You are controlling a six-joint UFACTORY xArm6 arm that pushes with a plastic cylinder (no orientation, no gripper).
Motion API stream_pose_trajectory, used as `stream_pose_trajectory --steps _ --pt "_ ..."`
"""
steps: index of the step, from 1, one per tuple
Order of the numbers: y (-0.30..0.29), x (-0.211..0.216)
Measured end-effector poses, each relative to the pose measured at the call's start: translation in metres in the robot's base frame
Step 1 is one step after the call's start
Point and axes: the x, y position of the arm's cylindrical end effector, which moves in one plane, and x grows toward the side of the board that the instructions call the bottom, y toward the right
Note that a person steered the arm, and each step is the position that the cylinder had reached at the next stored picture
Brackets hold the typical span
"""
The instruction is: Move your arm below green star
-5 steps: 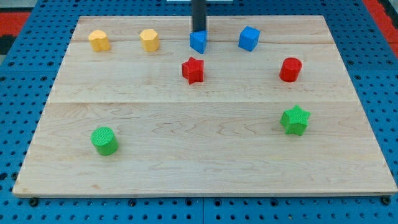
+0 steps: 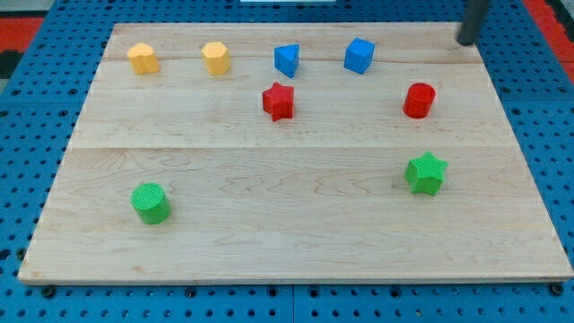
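The green star [image 2: 425, 173] lies on the wooden board [image 2: 287, 224] at the view's right, below the middle. My tip [image 2: 466, 41] is at the board's top right corner, blurred, well above the green star and up and to the right of the red cylinder [image 2: 418, 100]. It touches no block.
Along the view's top stand two yellow blocks [image 2: 143, 58] [image 2: 215, 57], a blue block [image 2: 286, 60] and a blue cube [image 2: 359, 55]. A red star [image 2: 279, 100] sits below them. A green cylinder [image 2: 150, 203] is at the lower left.
My tip has moved fast to the right, from just above the left blue block to the board's top right corner. No block has moved.
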Motion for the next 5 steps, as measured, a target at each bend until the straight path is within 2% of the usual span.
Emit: stream_pose_trajectory --steps 1,2,3,5 --pt "0.022 0.11" --pt "0.022 0.194" --pt "0.02 0.258" --pt "-0.041 0.341"
